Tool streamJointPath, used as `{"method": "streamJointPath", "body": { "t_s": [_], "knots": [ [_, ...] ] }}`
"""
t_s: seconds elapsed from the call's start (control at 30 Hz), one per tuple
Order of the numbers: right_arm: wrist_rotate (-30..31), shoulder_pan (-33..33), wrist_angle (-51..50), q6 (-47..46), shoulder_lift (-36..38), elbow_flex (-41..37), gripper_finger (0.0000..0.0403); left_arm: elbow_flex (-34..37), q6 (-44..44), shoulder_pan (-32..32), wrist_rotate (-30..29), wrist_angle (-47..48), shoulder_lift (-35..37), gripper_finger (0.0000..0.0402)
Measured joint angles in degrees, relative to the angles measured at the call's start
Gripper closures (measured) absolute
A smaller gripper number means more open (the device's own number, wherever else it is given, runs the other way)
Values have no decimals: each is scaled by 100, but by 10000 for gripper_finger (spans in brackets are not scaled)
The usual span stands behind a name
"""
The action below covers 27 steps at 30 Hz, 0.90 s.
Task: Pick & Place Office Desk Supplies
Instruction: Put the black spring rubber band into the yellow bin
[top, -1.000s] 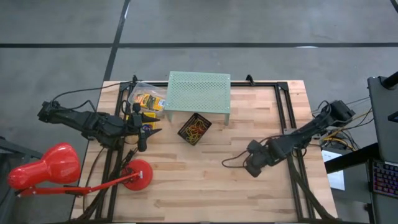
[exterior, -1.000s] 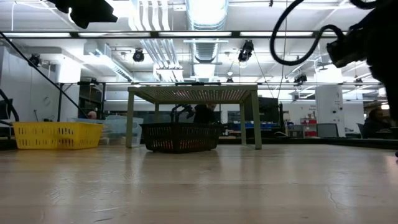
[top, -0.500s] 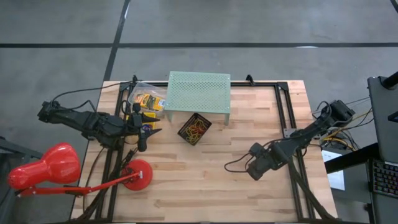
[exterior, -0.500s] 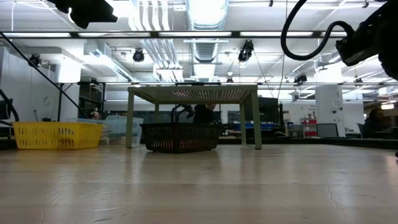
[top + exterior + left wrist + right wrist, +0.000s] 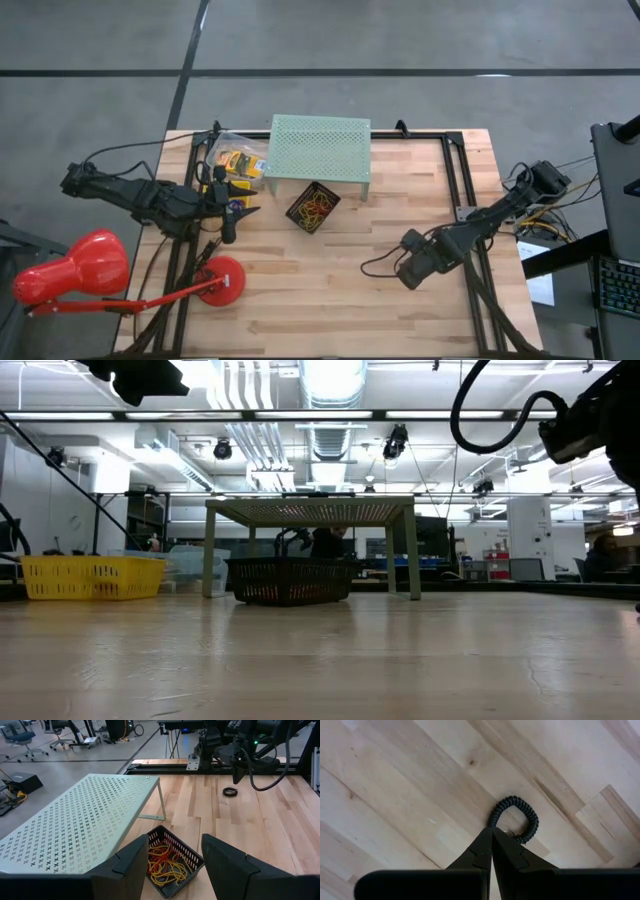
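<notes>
Rightward the right gripper (image 5: 404,277) has drifted — jaws clenched over a black coiled ring (image 5: 515,819) on the woodgrain tabletop (image 5: 330,290); left jaws released.

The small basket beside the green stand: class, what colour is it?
Black. The basket, holding rubber bands, shows best in the left wrist view.

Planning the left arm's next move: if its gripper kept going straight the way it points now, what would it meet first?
Probably the bare tabletop over towards the right arm, after passing above the black basket of rubber bands; depth is uncertain. The green perforated stand lies off to one side.
</notes>
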<state>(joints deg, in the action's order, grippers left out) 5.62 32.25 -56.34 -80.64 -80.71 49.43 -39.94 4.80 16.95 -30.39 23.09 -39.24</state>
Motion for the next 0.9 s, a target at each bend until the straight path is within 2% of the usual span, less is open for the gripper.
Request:
{"method": "streamJointPath", "body": {
  "t_s": [0.2, 0.33, 0.47, 0.7, 0.9],
  "knots": [
    [197, -1, 28, -90, 0, 0, 394, 0, 0, 0, -2, -2, 0, 216],
    [224, -2, 7, -516, 0, -7, 390, 0, 0, -2, 0, -2, 2, 216],
    [355, -4, -114, -913, 2, -37, 356, 0, 0, -2, 0, -3, 2, 216],
    [355, 0, 22, -940, -13, -82, 282, 0, 0, -2, 0, -2, 2, 216],
    [333, 13, 226, -973, -13, -315, 253, 0, 0, -2, 0, -2, 2, 216]
  ]
}}
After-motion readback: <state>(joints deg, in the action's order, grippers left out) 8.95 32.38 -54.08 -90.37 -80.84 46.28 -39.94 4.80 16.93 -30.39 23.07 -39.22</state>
